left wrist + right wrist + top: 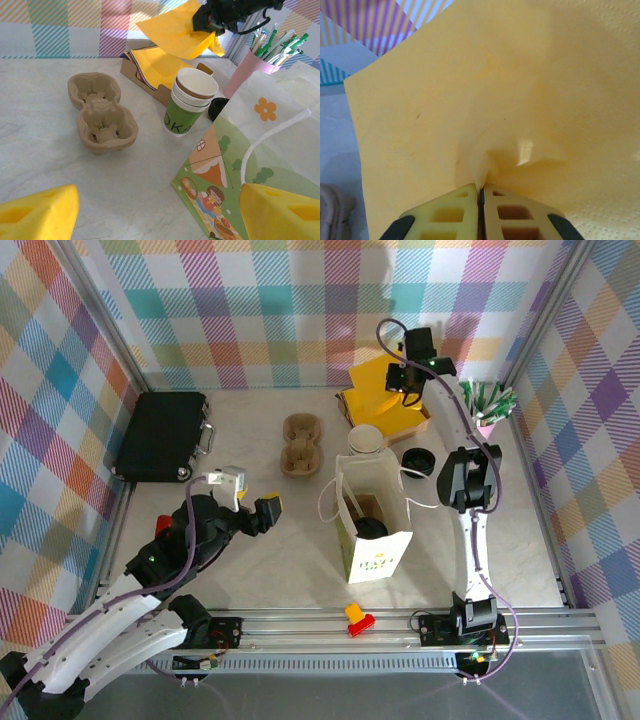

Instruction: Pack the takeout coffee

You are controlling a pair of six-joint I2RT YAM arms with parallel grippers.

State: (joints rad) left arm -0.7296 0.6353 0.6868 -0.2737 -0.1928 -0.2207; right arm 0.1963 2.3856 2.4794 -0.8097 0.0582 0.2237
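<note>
Inside the open paper bag (385,550) at the table's middle I see a round black lid (372,528); it looks like the takeout coffee, its cup body hidden by the bag walls. My right gripper (481,189) is shut on a yellow napkin (485,100), held up over the napkin box (395,415) at the back. From the left wrist view that gripper (210,20) dangles the napkin (175,30) above the box. My left gripper (160,215) is open and holds nothing, high over the table left of the bag (235,165).
Lidless cream-and-green cups (192,102) stand stacked behind the bag. A loose black lid (418,460) lies to their right. A pulp cup carrier (100,112) sits left of them. A pink cup of sticks (490,410) stands at back right, a black case (160,435) at back left.
</note>
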